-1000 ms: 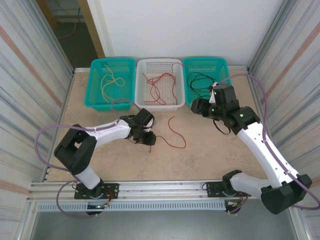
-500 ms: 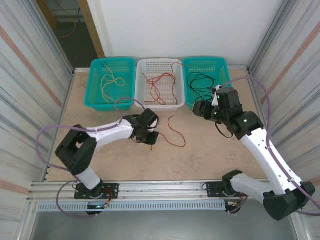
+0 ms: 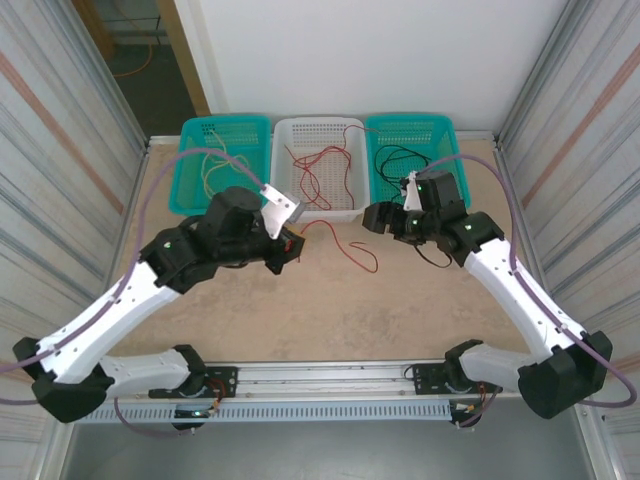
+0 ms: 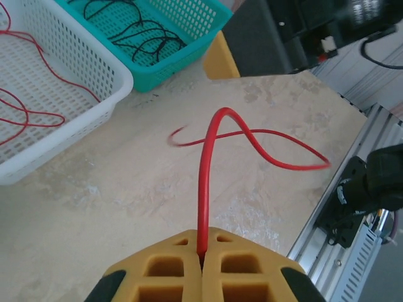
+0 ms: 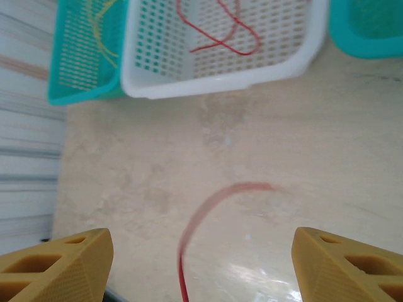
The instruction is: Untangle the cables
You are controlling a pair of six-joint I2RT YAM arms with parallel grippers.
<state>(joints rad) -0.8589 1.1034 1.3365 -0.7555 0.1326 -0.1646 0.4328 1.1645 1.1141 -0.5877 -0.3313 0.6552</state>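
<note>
The thin red cable (image 4: pixel 203 189) is clamped at one end between the fully closed yellow pads of the left gripper (image 4: pixel 202 261). Its free length is looped over the beige tabletop (image 3: pixel 330 310), in front of the white perforated plastic basket (image 3: pixel 312 122). More red cables (image 3: pixel 320 160) are contained in that basket. Yellow cables (image 3: pixel 222 165) are contained in the left teal basket (image 3: pixel 225 120), and black cables (image 3: pixel 395 160) in the right teal basket (image 3: pixel 412 118). The right gripper (image 5: pixel 201 251) is positioned above the tabletop near the loop, spread wide, with nothing gripped.

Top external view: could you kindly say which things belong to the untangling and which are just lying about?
Job: loose red cable in left gripper; red cables, yellow cables, black cables in baskets.
Lying about: lilac hoses, aluminium rail.
</note>
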